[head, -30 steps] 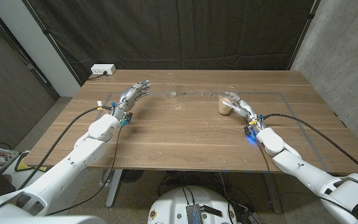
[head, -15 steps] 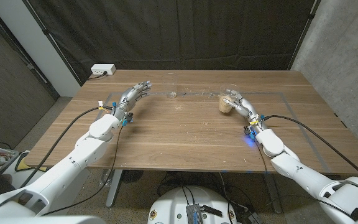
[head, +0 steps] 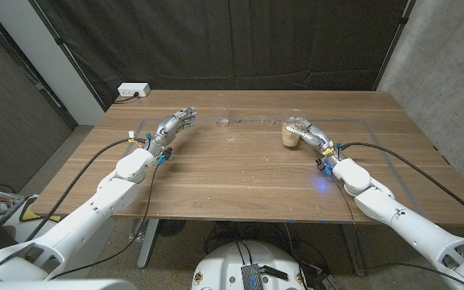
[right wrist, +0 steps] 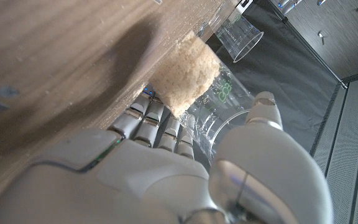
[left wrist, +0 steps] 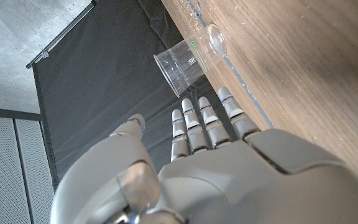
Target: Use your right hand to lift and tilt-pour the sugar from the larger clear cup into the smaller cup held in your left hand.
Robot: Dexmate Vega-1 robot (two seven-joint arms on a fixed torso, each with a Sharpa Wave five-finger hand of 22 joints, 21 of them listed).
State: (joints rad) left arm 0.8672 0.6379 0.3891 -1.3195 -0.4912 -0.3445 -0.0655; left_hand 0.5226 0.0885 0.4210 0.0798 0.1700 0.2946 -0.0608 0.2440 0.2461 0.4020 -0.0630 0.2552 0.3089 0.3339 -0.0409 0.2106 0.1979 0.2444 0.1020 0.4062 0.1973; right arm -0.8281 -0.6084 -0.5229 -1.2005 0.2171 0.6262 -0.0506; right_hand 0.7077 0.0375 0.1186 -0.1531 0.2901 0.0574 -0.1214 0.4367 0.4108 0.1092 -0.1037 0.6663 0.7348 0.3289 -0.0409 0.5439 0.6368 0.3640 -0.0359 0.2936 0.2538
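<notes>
Sugar-filled larger clear plastic cup [head: 291, 135] sat in our right hand [head: 306, 133]'s wrapped fingers; small empty clear cup [head: 223, 122] stood just beyond our spread, empty left hand [head: 176, 123].

The counter [head: 240, 173] is brown wood with a smooth, faintly sheened grain. Both cups are clear glossy plastic: the larger cup [right wrist: 219, 99] holds coarse, matt tan sugar [right wrist: 185, 78], the smaller cup [left wrist: 188, 62] looks bare. The hands' [right wrist: 166, 168] shells are smooth grey plastic with a soft shine.
</notes>
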